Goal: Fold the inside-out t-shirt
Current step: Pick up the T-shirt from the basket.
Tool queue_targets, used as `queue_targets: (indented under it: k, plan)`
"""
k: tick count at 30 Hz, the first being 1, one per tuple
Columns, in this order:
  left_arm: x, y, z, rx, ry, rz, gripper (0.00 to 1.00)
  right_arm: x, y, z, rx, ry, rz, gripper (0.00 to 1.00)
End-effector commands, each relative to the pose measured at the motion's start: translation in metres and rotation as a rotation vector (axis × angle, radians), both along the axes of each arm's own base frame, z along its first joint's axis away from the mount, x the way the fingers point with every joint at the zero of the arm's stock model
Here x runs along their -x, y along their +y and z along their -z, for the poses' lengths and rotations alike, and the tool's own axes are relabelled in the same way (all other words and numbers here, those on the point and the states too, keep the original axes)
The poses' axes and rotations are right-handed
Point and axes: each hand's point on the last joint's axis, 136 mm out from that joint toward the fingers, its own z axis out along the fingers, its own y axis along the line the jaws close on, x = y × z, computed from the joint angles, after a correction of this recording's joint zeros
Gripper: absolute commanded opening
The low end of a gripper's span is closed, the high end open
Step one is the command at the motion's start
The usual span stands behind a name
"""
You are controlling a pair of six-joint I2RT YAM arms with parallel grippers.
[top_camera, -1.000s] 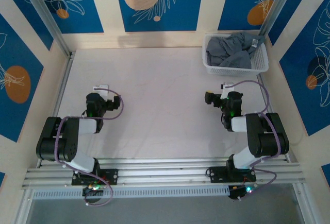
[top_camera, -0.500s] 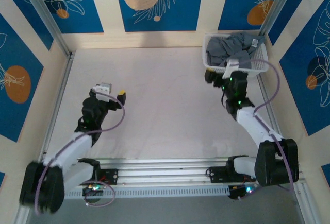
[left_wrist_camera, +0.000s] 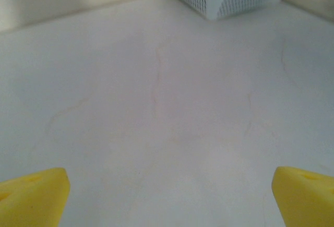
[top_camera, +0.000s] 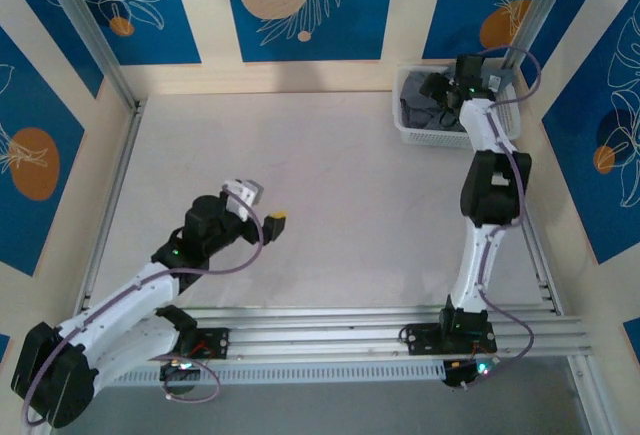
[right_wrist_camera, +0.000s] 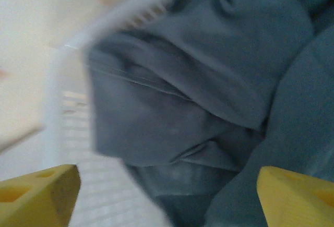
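We see the right claw (right_wrist_camera: 169, 195) spread wide above the crumpled slate-grey cloth t-shirt (right_wrist_camera: 209, 81) in the white plastic basket (top_camera: 410, 133), arm stretched far out, and the left claw (left_wrist_camera: 169, 198) wide over the pale desk (top_camera: 330, 175).

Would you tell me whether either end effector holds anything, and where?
Nothing is held: right end effector open above the t-shirt, left end effector open above the table.

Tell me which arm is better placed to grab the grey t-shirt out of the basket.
Right. The right pincer hangs open directly over the crumpled t-shirt in the white basket, while the left pincer, also open, faces bare table well short of the basket.
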Motion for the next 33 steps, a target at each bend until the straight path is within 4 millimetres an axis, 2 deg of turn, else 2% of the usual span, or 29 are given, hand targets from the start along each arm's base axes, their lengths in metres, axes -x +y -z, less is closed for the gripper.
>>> queue_targets:
  k: [1,3,4,5,7,8,11,14,17,21,25,28,30,33]
  plan:
    - [0.008,-0.002,0.011,-0.034,0.010,0.031,0.99,0.018,-0.020,0.043,0.001,0.241,0.068,0.82]
    - [0.003,-0.001,0.013,-0.048,0.003,0.011,0.99,0.017,-0.028,0.054,0.040,0.302,0.080,0.75]
    - [0.001,-0.002,0.013,-0.055,0.003,0.009,0.99,0.017,-0.030,0.056,0.057,0.314,0.077,0.66]
    - [-0.002,-0.003,0.013,-0.058,0.006,0.006,0.99,0.015,-0.030,0.055,0.066,0.314,0.063,0.51]
    - [-0.007,-0.007,0.013,-0.054,0.009,0.006,0.99,0.010,-0.026,0.048,0.059,0.289,0.018,0.13]
    - [-0.009,-0.010,0.013,-0.045,0.010,0.008,0.99,0.009,-0.023,0.038,0.055,0.267,-0.005,0.00]
    - [-0.015,-0.018,0.007,-0.007,0.027,0.011,0.99,0.010,-0.009,-0.011,0.007,0.168,-0.060,0.00]
    - [-0.018,-0.026,-0.002,0.027,0.047,0.020,0.99,0.016,0.012,-0.086,-0.035,0.020,-0.135,0.00]
    - [-0.015,-0.030,-0.014,0.051,0.049,0.031,0.99,0.037,0.039,-0.168,-0.098,-0.137,-0.253,0.00]
    - [-0.006,-0.029,-0.033,0.083,0.023,0.032,0.99,0.088,0.088,-0.263,-0.227,-0.296,-0.472,0.00]
    - [0.001,-0.024,-0.044,0.103,0.007,0.026,0.99,0.149,0.114,-0.350,-0.261,-0.468,-0.581,0.00]
    - [0.007,-0.022,-0.050,0.110,0.000,0.031,0.99,0.211,0.141,-0.426,-0.285,-0.651,-0.701,0.00]
    - [0.010,-0.020,-0.053,0.109,-0.007,0.037,0.99,0.263,0.160,-0.471,-0.287,-0.772,-0.778,0.00]
    - [0.012,-0.018,-0.057,0.101,-0.017,0.040,0.99,0.330,0.182,-0.516,-0.273,-0.907,-0.848,0.00]
